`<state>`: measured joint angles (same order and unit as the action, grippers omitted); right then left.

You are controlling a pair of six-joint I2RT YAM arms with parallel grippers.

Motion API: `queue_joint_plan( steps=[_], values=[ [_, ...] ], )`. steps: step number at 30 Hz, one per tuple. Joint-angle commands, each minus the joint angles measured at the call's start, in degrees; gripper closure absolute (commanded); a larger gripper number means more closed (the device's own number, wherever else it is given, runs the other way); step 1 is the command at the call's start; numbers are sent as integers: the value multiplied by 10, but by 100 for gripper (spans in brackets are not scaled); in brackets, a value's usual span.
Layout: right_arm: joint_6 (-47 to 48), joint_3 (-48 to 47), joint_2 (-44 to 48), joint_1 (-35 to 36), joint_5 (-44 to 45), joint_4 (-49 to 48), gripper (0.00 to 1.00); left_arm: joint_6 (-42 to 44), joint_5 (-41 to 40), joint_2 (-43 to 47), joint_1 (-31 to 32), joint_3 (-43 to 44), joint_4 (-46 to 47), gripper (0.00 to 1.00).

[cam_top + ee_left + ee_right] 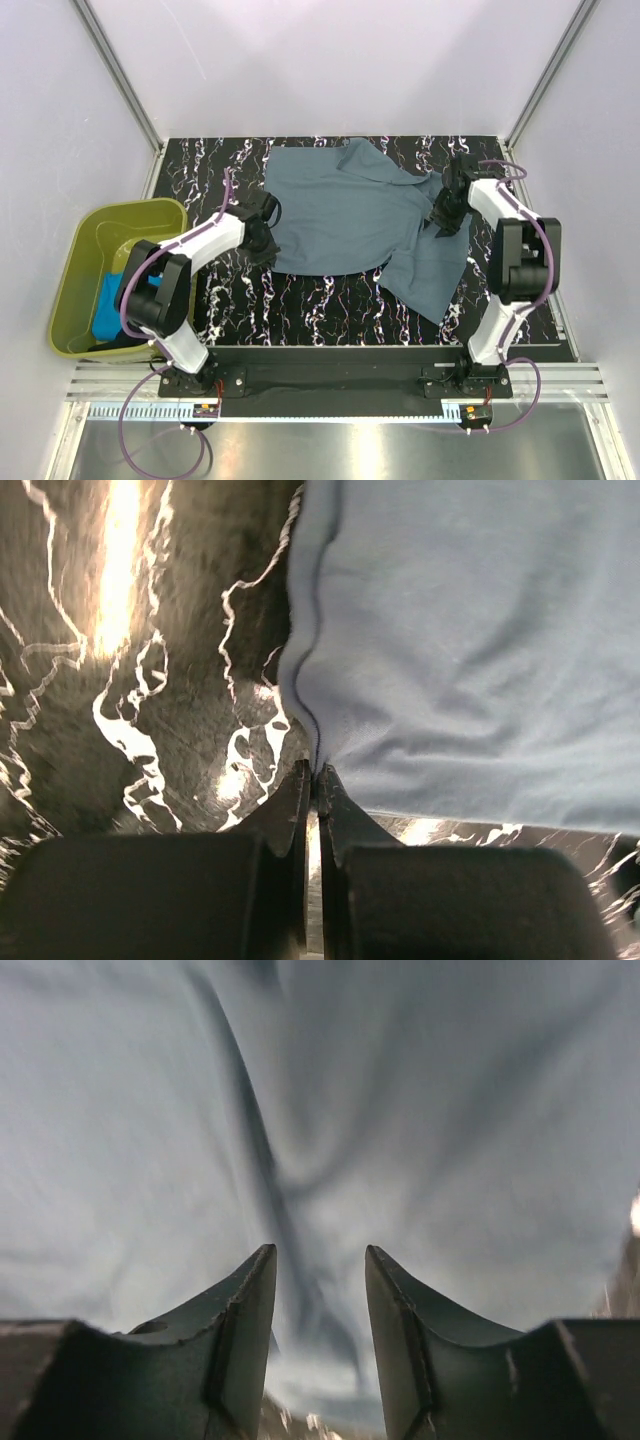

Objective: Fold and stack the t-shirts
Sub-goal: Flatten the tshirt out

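T-shirts first: the grey-blue t-shirt lies spread but rumpled on the table, stretched between the two grippers. Its left edge runs straight into the tips of the left gripper, and a raised crease passes under and between the jaws of the right gripper. The turquoise t-shirt sits well out to the left of the left gripper, inside the olive tub.

The left gripper is closed on the very edge of the cloth, a thin bite right at the hem. The right gripper's jaws stand apart, straddling the crease without pinching it.

My worry is the left grip. With so little cloth between the fingertips, any pull across the table could slip the hem free, and the fold would collapse on that side. On the right, if the jaws close on the crease alone they may gather two layers or miss the sleeve edge, which would drag the shirt crooked. A lift with one side held and the other loose would skew the whole garment.

Both arms reach forward from their bases and bend inward, wrists pitched down so the fingers point at the table.
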<state>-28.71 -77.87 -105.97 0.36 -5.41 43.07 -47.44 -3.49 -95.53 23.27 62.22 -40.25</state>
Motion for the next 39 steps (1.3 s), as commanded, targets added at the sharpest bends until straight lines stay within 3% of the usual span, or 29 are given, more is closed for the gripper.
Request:
queue_joint_plan(
  steps=[1,12,15,21,23,26,29,33,35,39],
  values=[
    [-1,-45,-40,0,42,-55,52,88,5,19,-12,26,28,100],
    [7,-247,-229,0,38,-76,52,140,19,-11,-89,76,44,100],
    [22,-327,-280,0,16,-68,46,155,-3,-30,-94,121,43,100],
    [38,-580,-347,0,-43,129,29,169,3,-48,-103,171,43,100],
    [39,-599,-326,0,-32,214,21,173,3,-53,-103,168,43,100],
    [45,-478,-207,-11,-15,215,19,180,15,-55,-103,160,43,100],
    [34,-233,-56,-39,-33,164,20,182,32,-54,-103,155,46,100],
    [15,-34,109,-70,-50,138,19,182,64,-47,-102,142,53,100],
    [-4,66,149,-82,-50,127,21,185,75,-46,-102,138,57,100],
    [-42,180,207,-102,-54,106,26,194,104,-49,-101,141,58,100]
  ],
)
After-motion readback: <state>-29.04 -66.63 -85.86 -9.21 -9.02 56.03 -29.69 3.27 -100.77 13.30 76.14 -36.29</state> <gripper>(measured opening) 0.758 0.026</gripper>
